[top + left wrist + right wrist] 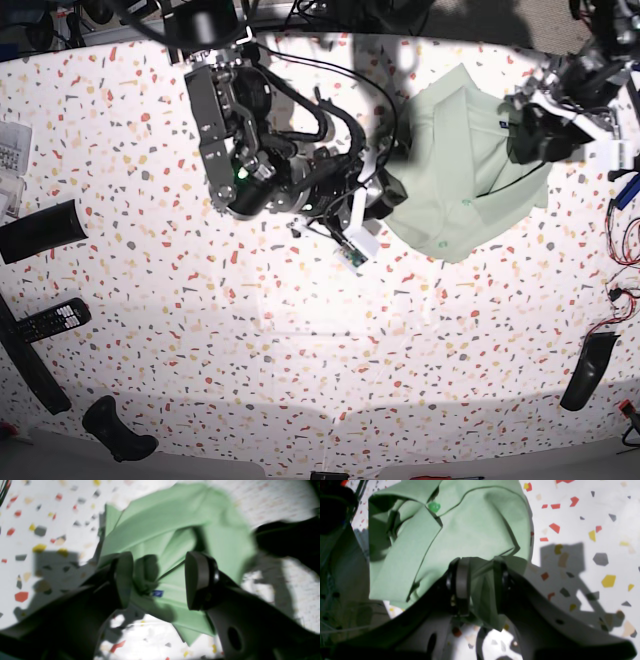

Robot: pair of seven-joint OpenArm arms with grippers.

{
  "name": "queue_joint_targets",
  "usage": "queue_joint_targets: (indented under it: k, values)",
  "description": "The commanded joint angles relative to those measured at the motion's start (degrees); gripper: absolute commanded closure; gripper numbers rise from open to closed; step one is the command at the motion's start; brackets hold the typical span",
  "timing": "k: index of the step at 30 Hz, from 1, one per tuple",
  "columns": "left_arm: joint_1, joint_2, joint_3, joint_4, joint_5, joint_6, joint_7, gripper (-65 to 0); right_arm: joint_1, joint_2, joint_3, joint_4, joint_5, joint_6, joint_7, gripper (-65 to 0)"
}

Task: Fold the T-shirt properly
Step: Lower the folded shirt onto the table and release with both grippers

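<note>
The pale green T-shirt (460, 190) is bunched at the back right of the speckled table (300, 340). In the right wrist view its collar and a green button (434, 506) show on the cloth (475, 527). My right gripper (481, 582) is part open above the shirt's edge; in the base view the gripper (388, 195) is at the shirt's left side. My left gripper (160, 580) is part open above the shirt (175, 517) near a small blue tag (157, 593). In the base view this gripper (520, 125) is at the shirt's right edge.
At the table's left edge lie a black cylinder (40, 230), a remote control (50, 320) and a black handle-like object (120, 430). Another black object (585, 370) lies at the right edge, with cables (622, 270) above it. The table's far edge runs just behind the shirt.
</note>
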Motion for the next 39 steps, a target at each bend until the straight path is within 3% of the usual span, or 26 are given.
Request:
queue_joint_targets:
  k: [1, 4, 7, 13, 16, 21, 30, 35, 39]
  values:
    - [-0.39, -0.44, 1.16, 0.15, 0.44, -0.39, -1.81, -30.7, 1.09, -0.48, -0.13, 0.28, 1.22, 0.54, 1.66, -15.0]
    - [-1.73, -0.46, 5.16, -2.49, 3.91, -0.37, -1.97, -30.7, 1.07, -1.03, -0.13, -0.74, 1.20, 0.54, 2.82, -15.0]
    - [-2.99, -0.48, 7.13, -3.61, 6.14, -0.20, -1.88, -30.7, 1.18, -2.27, -0.17, -3.15, 1.11, 0.54, 7.69, -15.0]
    - [-3.39, -0.79, 7.04, -3.61, 8.04, -0.24, 0.57, -30.7, 1.81, -4.28, -1.62, -12.52, -2.99, 0.54, 7.28, -15.0]
    - [-3.06, -0.79, 7.04, -3.61, 11.02, -0.44, 0.81, -30.7, 1.81, -3.08, -3.85, -14.01, -3.13, 0.54, 3.34, -15.0]
    - [-3.10, -2.73, 7.04, -3.63, 21.14, -0.37, -1.38, -30.7, 3.37, 1.40, -5.60, -13.94, -3.15, 0.54, 2.78, -15.0]
    - [-4.42, -11.54, 7.04, -9.88, 20.50, 3.50, -6.80, -30.7, 5.90, 8.37, -5.60, -13.94, -2.29, 0.54, 1.55, -15.0]
    - [-5.22, -11.23, 7.04, -13.03, 13.75, 3.45, -6.38, -30.7, 6.69, 8.13, -5.60, -13.66, 5.16, 0.52, 1.27, -15.0]
    - [-7.54, -11.28, 7.02, -11.72, 17.46, 3.48, -7.34, -30.7, 8.52, 6.97, -5.60, -12.90, 5.84, 0.54, 0.81, -15.0]
